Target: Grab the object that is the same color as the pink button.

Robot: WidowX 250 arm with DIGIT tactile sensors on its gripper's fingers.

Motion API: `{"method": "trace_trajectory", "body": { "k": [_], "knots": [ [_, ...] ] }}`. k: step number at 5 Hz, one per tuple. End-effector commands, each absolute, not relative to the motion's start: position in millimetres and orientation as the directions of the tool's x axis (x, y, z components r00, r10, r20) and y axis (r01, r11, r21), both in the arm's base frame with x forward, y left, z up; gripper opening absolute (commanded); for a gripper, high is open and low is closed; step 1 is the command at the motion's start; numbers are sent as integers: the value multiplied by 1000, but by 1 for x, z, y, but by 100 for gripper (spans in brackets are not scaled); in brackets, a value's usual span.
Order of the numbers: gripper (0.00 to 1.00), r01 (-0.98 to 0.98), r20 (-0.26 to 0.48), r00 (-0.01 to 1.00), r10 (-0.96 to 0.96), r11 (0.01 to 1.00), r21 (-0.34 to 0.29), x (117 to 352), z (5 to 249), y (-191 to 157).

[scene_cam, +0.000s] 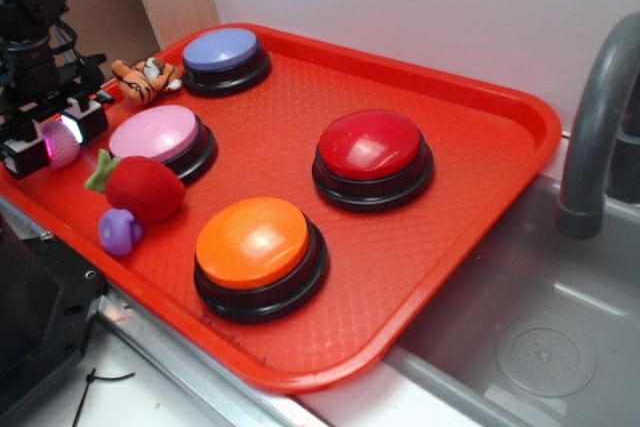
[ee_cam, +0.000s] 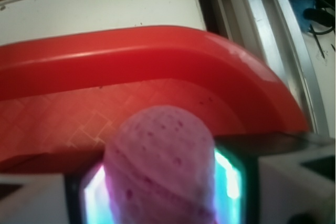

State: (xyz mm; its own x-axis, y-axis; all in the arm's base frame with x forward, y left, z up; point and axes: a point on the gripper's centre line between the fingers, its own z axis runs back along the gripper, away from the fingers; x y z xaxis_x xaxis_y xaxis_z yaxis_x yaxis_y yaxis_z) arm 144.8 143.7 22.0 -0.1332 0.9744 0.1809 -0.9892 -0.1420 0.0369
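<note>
Under and beside the hand (scene_cam: 58,139) spreads the red tray (scene_cam: 480,147), the largest thing in view, its raised rim curving just past the hand in the wrist view. To the far side of the tray from the hand sits a grey sink (scene_cam: 540,327) with a grey faucet (scene_cam: 595,137) rising over it.

On the tray stand four dome buttons on black bases. The pink button (scene_cam: 155,134) is the nearest to the hand, just beside it. The lavender-blue button (scene_cam: 222,50) lies a little farther off, the orange button (scene_cam: 252,242) farther still, and the red button (scene_cam: 370,145) is well apart from the hand.

The fuzzy red strawberry (scene_cam: 143,188) rests just beside the pink button, near the hand. A small tiger toy (scene_cam: 145,77) lies between the hand and the lavender-blue button. The purple mushroom toy (scene_cam: 120,231) touches the strawberry.

The small pink ball (ee_cam: 160,166) sits between the hand's two fingers (scene_cam: 87,117), whose glowing pads press against it on both sides: the hand is clenched on the ball, at the tray's corner.
</note>
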Motion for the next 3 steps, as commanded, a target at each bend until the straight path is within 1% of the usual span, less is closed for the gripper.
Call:
{"method": "trace_trajectory", "body": {
  "k": [1,2,3],
  "knots": [
    [0,-977,141,212,967,215,-9,158,78,119],
    [0,-893,40,447,894,448,-39,165,111,95],
    [0,-752,38,653,757,653,-90,175,149,60]
  ]
}}
